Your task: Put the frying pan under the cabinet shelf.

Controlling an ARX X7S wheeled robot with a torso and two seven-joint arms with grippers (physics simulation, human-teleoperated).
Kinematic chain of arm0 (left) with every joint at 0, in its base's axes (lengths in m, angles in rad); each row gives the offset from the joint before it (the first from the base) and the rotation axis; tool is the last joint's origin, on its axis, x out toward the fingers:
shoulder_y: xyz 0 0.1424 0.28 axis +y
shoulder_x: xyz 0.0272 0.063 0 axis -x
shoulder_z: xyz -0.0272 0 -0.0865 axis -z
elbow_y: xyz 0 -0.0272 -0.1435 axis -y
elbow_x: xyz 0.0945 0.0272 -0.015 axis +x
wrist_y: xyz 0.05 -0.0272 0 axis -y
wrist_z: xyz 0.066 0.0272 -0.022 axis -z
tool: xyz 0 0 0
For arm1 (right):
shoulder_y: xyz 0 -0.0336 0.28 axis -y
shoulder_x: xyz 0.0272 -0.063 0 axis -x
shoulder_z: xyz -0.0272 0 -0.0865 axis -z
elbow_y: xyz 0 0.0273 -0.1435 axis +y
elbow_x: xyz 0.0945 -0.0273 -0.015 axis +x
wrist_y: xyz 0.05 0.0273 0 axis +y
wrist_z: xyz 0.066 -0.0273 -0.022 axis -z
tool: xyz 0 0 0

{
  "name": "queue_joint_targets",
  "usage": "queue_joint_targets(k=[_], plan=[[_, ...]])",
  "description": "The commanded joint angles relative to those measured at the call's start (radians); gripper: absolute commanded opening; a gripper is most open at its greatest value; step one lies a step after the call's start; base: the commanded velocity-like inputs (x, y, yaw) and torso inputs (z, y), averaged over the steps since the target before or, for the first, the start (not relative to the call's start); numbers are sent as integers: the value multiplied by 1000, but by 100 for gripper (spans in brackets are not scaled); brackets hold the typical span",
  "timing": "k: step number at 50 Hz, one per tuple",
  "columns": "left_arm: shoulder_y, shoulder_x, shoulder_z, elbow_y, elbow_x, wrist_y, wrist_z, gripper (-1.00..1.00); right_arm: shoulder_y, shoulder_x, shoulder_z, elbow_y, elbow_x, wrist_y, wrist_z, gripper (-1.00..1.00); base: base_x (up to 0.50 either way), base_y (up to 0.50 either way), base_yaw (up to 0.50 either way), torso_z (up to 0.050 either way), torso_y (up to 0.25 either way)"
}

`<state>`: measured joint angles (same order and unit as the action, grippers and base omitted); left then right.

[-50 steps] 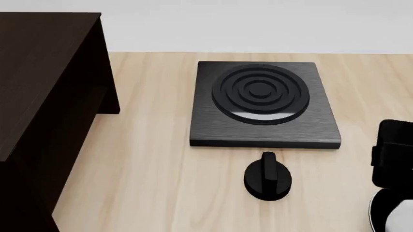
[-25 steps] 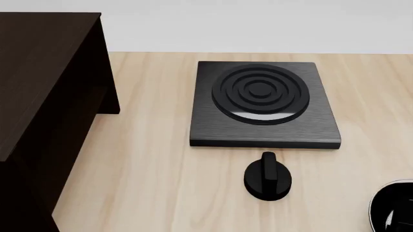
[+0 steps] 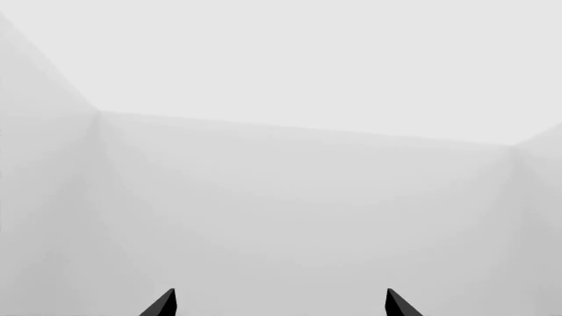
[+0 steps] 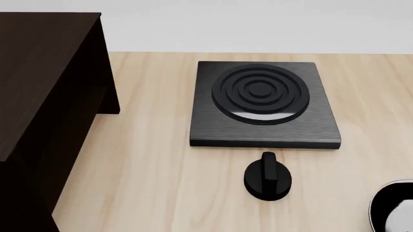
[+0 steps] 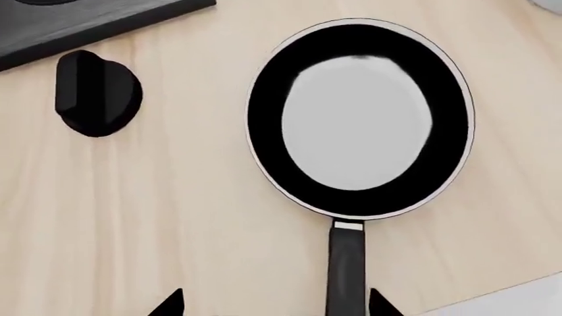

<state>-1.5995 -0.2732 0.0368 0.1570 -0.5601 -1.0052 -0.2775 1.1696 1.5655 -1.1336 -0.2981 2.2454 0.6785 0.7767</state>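
Observation:
The frying pan lies flat on the wooden table, black with a thin silver rim and pale grey base; only part of it shows at the head view's lower right corner. Its long black handle runs down between the tips of my right gripper, closer to one tip. That gripper is open and hangs above the handle, with nothing held. The dark cabinet shelf fills the head view's left side. My left gripper is open, facing only a pale blank wall.
A square black stove plate with concentric rings sits at the table's middle back. A black knob lies just in front of it, also seen as the black knob left of the pan. Bare wood lies between cabinet and stove.
A black arm part at the head view's right edge one second ago has left that view. The pan's rim now shows there, its pale base visible.

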Motion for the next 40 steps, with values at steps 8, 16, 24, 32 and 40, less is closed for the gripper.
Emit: queue_joint_targets(k=[8, 16, 24, 32, 40], plan=[[25, -6, 13, -8, 5, 21, -1, 100, -83, 5, -71, 20, -90, -69, -43, 100, 0, 0, 0, 0, 0], [35, -5, 21, -15, 8, 33, 1, 100, -120, 5, -105, 30, -128, -95, -73, 100, 0, 0, 0, 0, 0], [44, -7, 29, -22, 11, 43, 3, 100, -151, 5, -133, 40, -158, -121, -105, 100, 0, 0, 0, 0, 0], [52, -9, 33, -28, 14, 58, 5, 100, -200, -11, -177, 63, -179, -173, -142, 100, 0, 0, 0, 0, 0], [49, -8, 35, -27, 10, 54, 0, 100, -218, -19, -192, 81, -192, -183, -166, 100, 0, 0, 0, 0, 0]])
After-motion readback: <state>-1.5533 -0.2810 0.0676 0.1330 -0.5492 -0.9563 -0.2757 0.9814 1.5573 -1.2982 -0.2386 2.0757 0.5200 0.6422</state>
